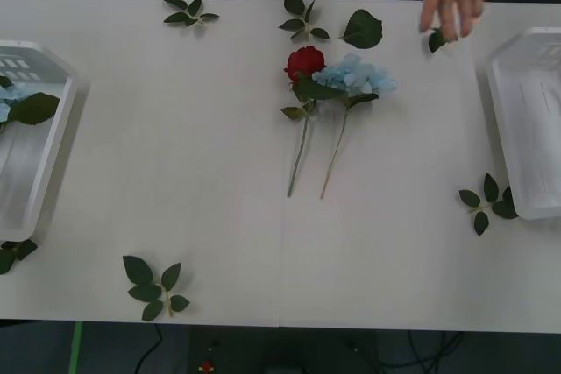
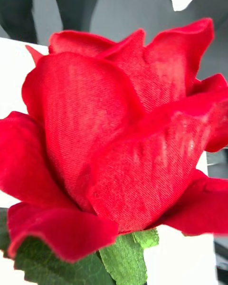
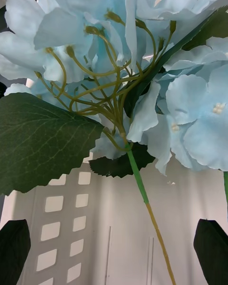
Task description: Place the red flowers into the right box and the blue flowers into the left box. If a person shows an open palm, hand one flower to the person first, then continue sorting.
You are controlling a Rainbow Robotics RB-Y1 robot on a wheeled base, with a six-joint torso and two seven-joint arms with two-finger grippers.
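Flowers approx. half sorted: two blue flowers (image 3: 142, 76) in left box (image 1: 53, 142), left gripper (image 3: 114, 223) over them, jaws wide. Rose (image 1: 304, 61) & 3rd blue (image 1: 355, 76) lie touching mid-table; right box (image 1: 500, 120) has no flowers yet.

red rose (image 1: 304, 62), blue hydrangea (image 1: 358, 76) touching, mid-table

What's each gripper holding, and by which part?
Left gripper open, holding nothing; blue flower ahead, over the left box. Right gripper: cannot tell; red flower close before it.
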